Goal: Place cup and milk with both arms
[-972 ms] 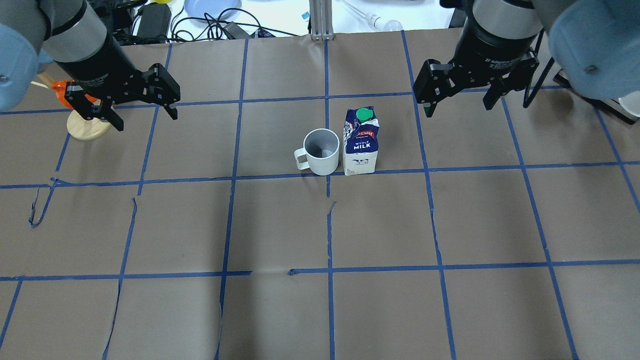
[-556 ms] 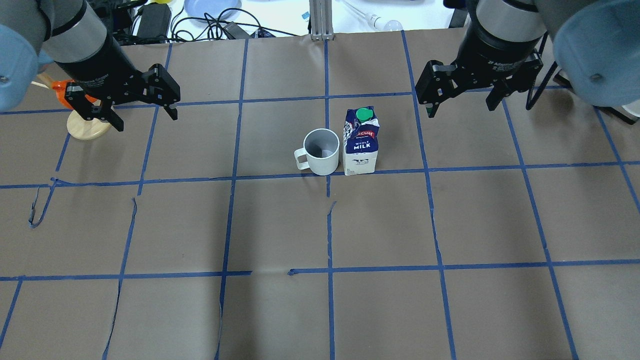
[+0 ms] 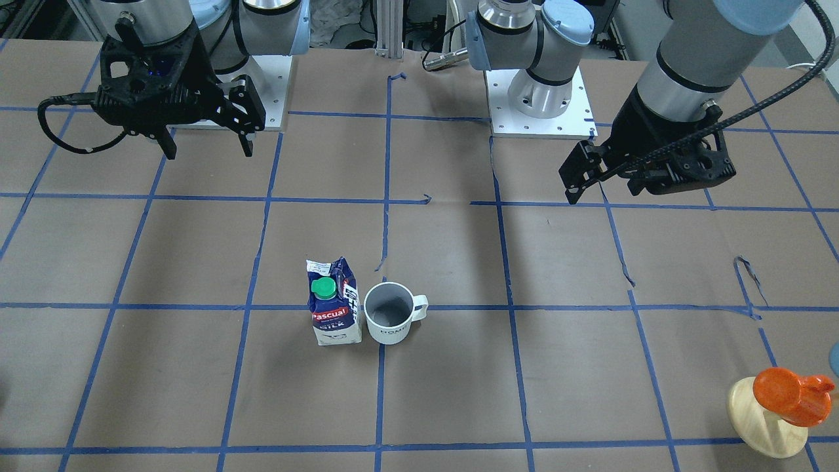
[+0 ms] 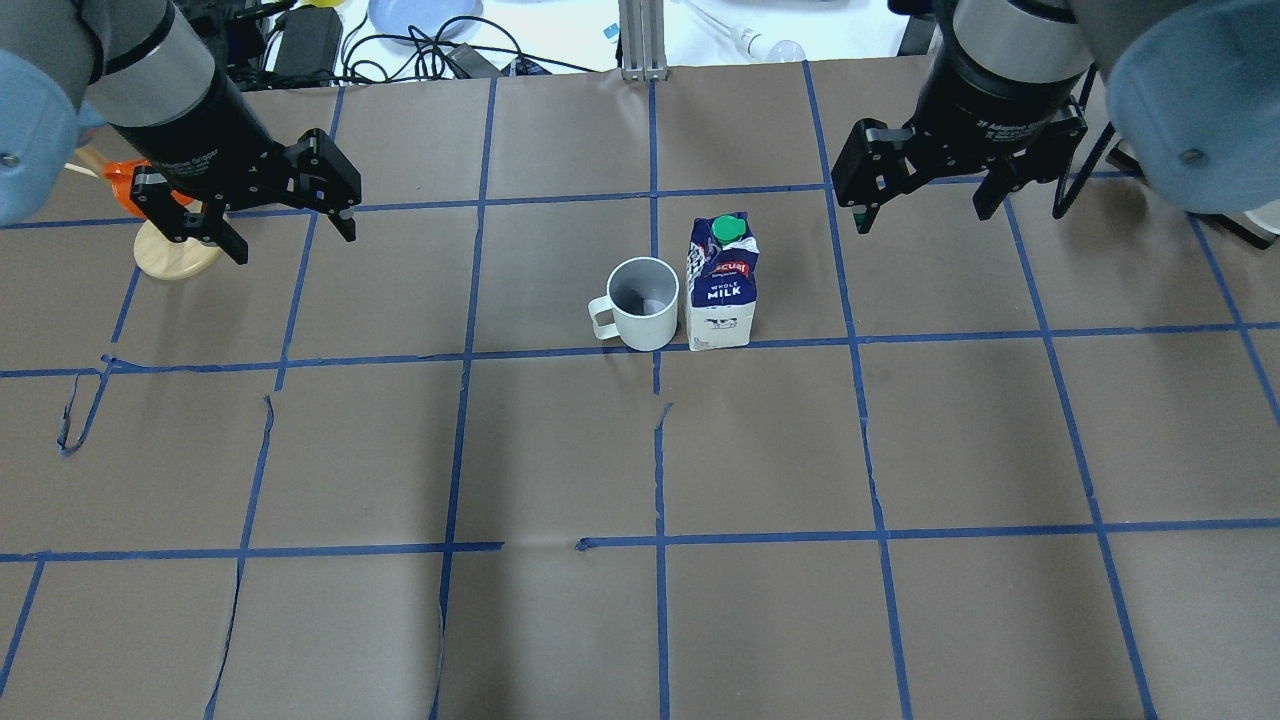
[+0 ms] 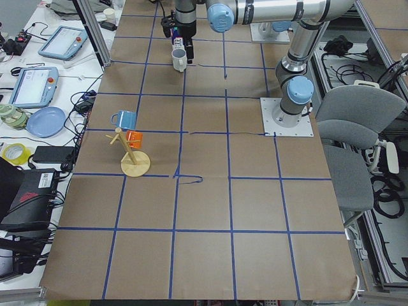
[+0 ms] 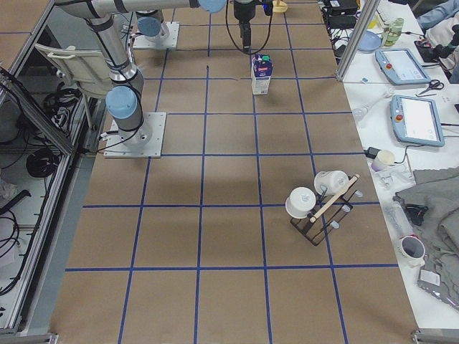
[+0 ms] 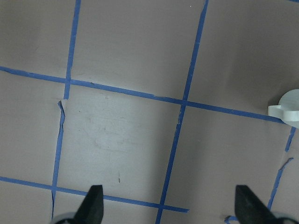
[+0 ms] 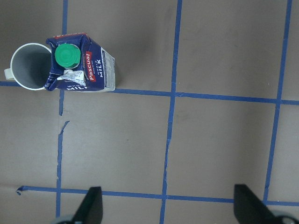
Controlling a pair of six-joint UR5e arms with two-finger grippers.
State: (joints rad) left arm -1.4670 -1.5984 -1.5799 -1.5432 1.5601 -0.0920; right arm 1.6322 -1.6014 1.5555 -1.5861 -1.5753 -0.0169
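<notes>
The white cup (image 4: 645, 305) stands upright mid-table, handle toward my left. The blue and white milk (image 4: 722, 290) with its green cap stands upright, touching or nearly touching the cup on my right side. Both show in the front view: cup (image 3: 388, 321), milk (image 3: 334, 311). My left gripper (image 4: 293, 243) is open and empty, hovering far to the left of the cup. My right gripper (image 4: 920, 218) is open and empty, hovering to the right of the milk and nearer to me. The right wrist view shows the milk (image 8: 79, 63) and cup (image 8: 28, 65) at top left.
A wooden mug stand (image 4: 175, 250) with an orange mug (image 3: 790, 396) sits beyond and to the left of my left gripper. Cables, a plate and other clutter (image 4: 400, 30) lie beyond the table's far edge. A rack with white cups (image 6: 323, 204) stands on my right side.
My right gripper has hardly moved. The left gripper, cup and milk have not visibly moved.
</notes>
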